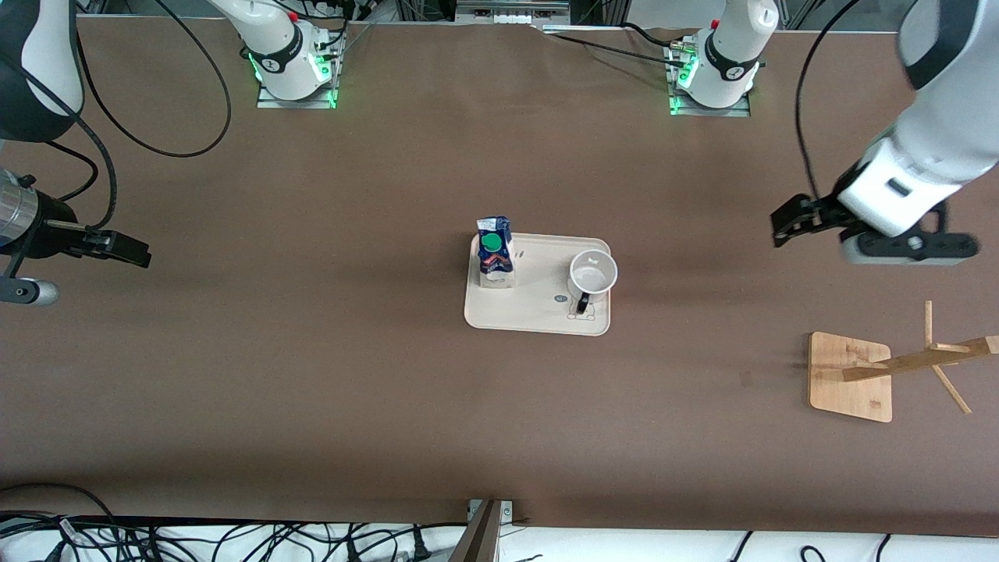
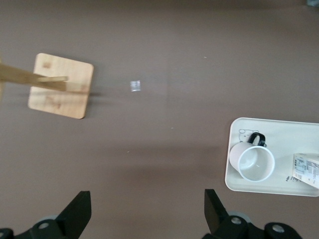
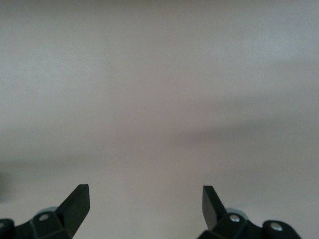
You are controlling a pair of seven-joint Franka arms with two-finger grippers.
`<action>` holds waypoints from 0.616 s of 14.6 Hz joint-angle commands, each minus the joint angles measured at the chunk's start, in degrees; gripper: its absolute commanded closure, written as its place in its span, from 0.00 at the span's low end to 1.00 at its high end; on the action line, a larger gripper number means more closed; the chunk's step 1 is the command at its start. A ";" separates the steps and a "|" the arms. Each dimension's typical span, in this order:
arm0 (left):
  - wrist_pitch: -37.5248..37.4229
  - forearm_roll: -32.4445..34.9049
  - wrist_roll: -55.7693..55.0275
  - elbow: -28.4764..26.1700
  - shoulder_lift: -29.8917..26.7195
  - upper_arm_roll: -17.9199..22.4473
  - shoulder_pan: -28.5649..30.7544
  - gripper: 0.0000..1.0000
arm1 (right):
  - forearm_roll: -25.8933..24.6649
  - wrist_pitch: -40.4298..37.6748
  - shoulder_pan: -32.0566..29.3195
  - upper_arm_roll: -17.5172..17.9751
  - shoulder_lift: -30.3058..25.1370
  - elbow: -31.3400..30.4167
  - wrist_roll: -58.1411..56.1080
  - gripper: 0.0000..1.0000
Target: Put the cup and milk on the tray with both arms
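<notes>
On tray: milk, cup; right wrist: bare table.

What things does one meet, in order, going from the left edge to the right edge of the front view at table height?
right gripper → milk → cup (both on the tray) → left gripper → wooden rack

Cream tray, white cup, blue-and-white green-capped milk, brown table
</notes>
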 commanded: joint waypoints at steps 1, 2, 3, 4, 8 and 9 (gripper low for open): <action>-0.78 -0.77 0.61 -2.64 -2.65 3.86 -0.99 0.00 | -1.03 -0.54 -0.27 0.60 -1.69 -1.47 -0.12 0.00; -1.39 -0.77 0.61 -2.64 -2.65 5.53 -2.30 0.00 | -0.68 -0.11 -0.61 0.60 -1.86 -1.82 0.05 0.00; -1.40 -0.77 0.78 -2.72 -2.65 6.85 -3.10 0.00 | -0.77 -0.19 -0.70 0.60 -2.13 -2.17 0.05 0.00; -1.40 -0.77 0.79 -2.81 -2.65 6.95 -3.28 0.00 | -0.94 -0.10 -0.79 0.68 -2.39 -2.96 0.05 0.00; -1.31 -0.77 0.79 -2.64 -2.30 6.69 -2.93 0.00 | -1.20 4.19 -7.36 7.25 -5.28 -7.44 -0.47 0.00; -1.23 -0.77 0.79 -2.64 -2.30 6.69 -2.93 0.00 | -1.29 5.51 -8.86 9.10 -5.81 -8.49 -0.56 0.00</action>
